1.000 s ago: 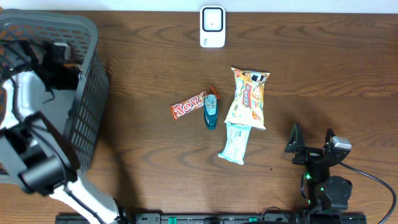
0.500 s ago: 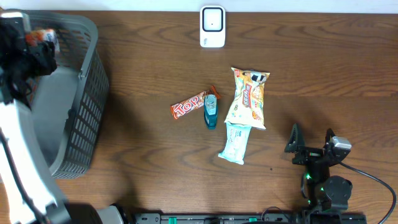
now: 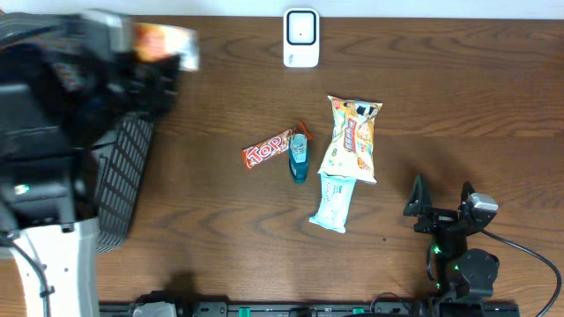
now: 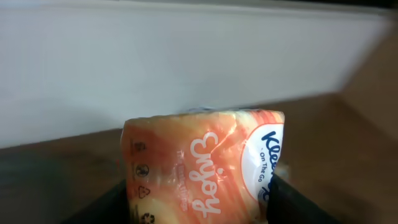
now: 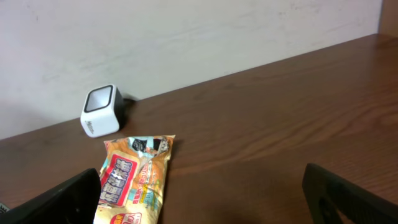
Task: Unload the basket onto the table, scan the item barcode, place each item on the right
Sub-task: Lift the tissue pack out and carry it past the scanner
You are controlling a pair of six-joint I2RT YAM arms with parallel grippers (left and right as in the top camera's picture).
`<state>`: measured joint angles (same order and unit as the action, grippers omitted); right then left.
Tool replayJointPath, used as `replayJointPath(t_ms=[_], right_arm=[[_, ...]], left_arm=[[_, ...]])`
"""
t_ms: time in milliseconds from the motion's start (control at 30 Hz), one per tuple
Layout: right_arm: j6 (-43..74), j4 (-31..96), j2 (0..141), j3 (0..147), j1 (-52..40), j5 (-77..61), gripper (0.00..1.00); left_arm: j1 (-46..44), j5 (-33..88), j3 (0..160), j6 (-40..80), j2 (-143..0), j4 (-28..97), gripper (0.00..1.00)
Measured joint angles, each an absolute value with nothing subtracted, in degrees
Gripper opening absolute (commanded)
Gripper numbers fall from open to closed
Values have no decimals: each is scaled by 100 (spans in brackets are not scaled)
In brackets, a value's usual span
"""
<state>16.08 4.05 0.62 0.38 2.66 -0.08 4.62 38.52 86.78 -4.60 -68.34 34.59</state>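
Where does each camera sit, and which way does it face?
Overhead: above the table, looking down; left gripper, right gripper show.
Left wrist: on left gripper, facing wall past the gripped tissue pack; fingers show.
Right wrist: on right gripper, low, facing scanner and snack bag; open fingers show.
Overhead and right wrist share scanner, snack bag.

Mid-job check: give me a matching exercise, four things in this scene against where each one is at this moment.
1. Kleenex tissue pack
2. barcode scanner
3. Top chocolate bar
4. grey basket

A. far edge of the table, middle
B. left end of the table
C. clamped in the left gripper
D. lying beside the blue bottle

Pairs: 1-C, 2-A, 3-D, 4-B.
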Motion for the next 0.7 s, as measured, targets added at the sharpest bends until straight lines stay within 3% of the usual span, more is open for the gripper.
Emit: replayJointPath(t_ms=[400,700], right_arm=[[1608,405,62,38,266,-8,99],[1608,403,62,38,266,-10,99]], left_arm=[[-2838,3371,8680,-189,-7754,3376,61],[-4145,2182,8678,676,-9137,2851,61]])
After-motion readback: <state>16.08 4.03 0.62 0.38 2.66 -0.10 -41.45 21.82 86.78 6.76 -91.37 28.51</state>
